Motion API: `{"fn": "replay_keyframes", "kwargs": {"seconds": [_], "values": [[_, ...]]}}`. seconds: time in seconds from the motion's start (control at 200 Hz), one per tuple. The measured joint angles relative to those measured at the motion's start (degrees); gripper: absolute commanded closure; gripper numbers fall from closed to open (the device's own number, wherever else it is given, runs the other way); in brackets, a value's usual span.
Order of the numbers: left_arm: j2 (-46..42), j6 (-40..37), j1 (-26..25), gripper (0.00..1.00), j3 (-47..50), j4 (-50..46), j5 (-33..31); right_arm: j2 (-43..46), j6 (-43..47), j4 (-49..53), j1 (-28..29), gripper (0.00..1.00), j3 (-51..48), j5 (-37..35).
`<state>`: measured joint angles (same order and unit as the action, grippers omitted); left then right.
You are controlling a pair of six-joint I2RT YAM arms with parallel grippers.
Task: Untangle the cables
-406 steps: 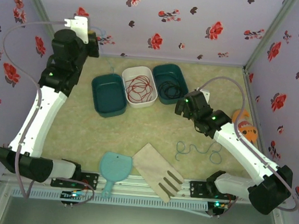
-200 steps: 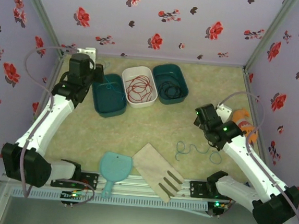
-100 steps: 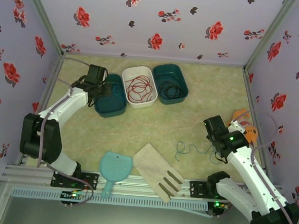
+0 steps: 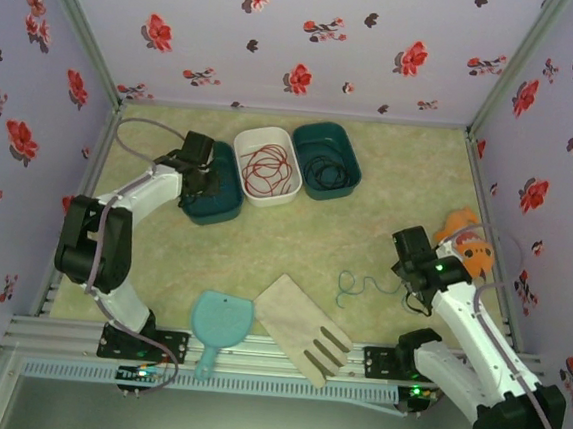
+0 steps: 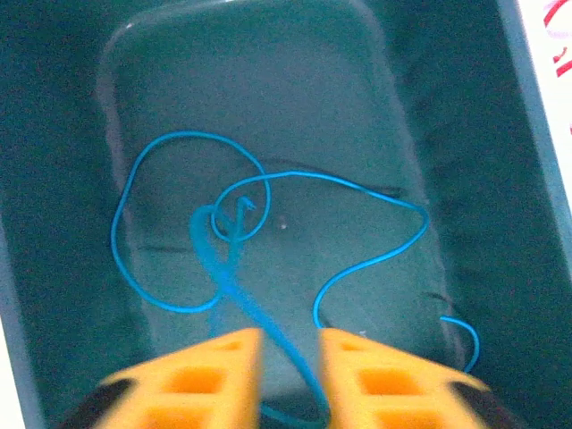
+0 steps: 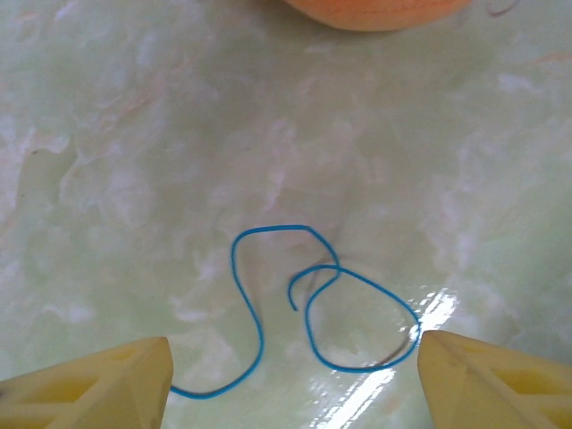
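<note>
Overhead wide; left wrist close over bin; right over table.

You are looking at lilac walls printed with red and dark flowers, and a table in pale green marbled with cream. Of the three tubs, the left tub and right tub are teal and the middle tub is white. The red cable shows against that white, the black cable against teal, and one blue cable against teal too. A second blue cable stands out bright on the marbling. Your dustpan is light blue, the spatula pale wood, the toy orange. The left arm and right arm are white and black. The left gripper is orange and the right gripper pale yellow.
</note>
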<state>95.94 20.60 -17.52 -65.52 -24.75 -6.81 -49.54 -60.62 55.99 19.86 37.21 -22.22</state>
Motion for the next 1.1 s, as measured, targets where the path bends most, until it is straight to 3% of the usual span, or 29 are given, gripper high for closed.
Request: {"fn": "replay_keyframes", "kwargs": {"seconds": [0.155, 0.38, 0.95, 1.1], "values": [[-0.74, 1.03, 0.00, 0.29, -0.11, -1.33, 0.02, -3.19, 0.57, -3.93, 0.00, 0.27, -0.39, 1.53], [-7.56, 1.40, 0.00, 0.01, -0.96, -3.39, 0.00, -6.38, 0.59, -7.34, 0.00, 0.28, -1.75, 1.73], [-23.30, 1.53, -0.02, 0.00, 0.79, -4.00, -0.55, -14.99, 0.96, -17.92, -1.01, 0.34, -4.81, 2.36], [-26.32, 1.53, 0.00, 0.00, 2.86, -2.95, -1.18, -19.63, 2.10, -22.10, -2.14, 0.41, -4.81, 2.80]]}}
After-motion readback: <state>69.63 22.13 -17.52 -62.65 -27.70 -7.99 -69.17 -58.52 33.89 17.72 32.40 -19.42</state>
